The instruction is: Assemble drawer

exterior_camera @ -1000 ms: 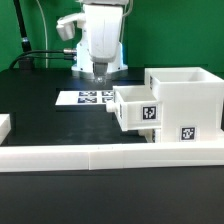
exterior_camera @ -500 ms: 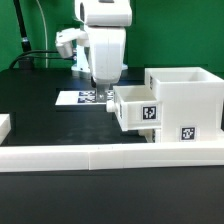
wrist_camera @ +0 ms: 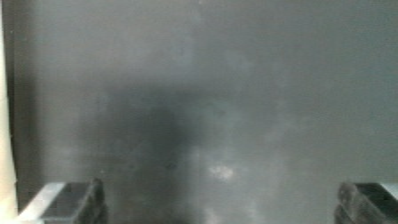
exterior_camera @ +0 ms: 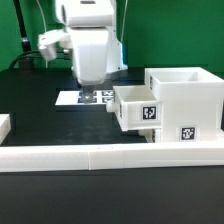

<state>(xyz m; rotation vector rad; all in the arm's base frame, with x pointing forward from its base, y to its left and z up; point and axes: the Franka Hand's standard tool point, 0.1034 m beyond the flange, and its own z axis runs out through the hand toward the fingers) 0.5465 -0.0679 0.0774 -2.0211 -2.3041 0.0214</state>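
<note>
- Exterior view: the housing (exterior_camera: 185, 105) sits on the black table (exterior_camera: 40, 120), on the exterior view's right, just behind the border wall (exterior_camera: 110, 156).
- One tray (exterior_camera: 135, 108) sticks out of the housing's side toward the exterior view's left, partly seated, tag facing the camera. A second tray is visible below it.
- The gripper (exterior_camera: 88, 92) hangs above the black table, in front of the marker board (exterior_camera: 85, 98), near the tray's open end but apart from it. Fingertips are too small here to read the gap.
- Small white part (exterior_camera: 4, 125) at the exterior view's left edge; can't tell what it is.
- Wrist view: only bare grey-black surface between two dark fingertips (wrist_camera: 68, 200), which are spread wide to opposite sides of the frame with nothing between them. Jaws released, empty.
- Handling, my read: rigid white plastic, hollow and thin-walled, so probably light. Smooth faces, so likely slippery; the housing may slide on the table if the tray gets pushed hard.
- Grip point: pinch a tray side wall across its thickness, or push flat on the tray's outer face to seat it. The housing looks too wide for the jaws, so only its wall edge is grippable.
- Risk: an off-axis push could jam the tray in its slot.
</note>
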